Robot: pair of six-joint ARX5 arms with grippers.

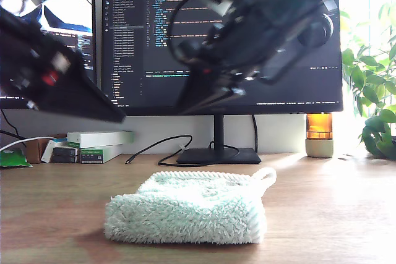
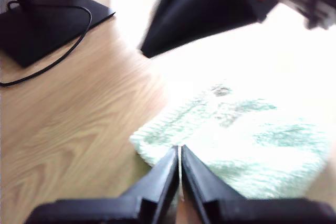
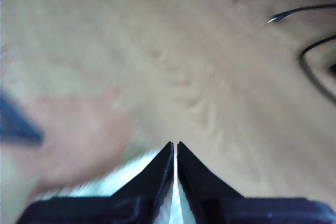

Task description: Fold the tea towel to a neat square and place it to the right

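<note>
Tea towel (image 1: 189, 208): we see it folded on the wooden desk (image 1: 334, 214), before the monitor (image 1: 219, 35).
My first gripper (image 2: 179, 153): fingers closed, empty.
My second gripper (image 3: 175, 148): fingers closed, empty.

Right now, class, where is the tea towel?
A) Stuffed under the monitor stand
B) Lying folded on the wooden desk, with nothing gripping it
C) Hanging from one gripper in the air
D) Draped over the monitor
B: the tea towel lies as a folded pad on the desk, and both arms are up above it, clear of the cloth, in the exterior view.
</note>
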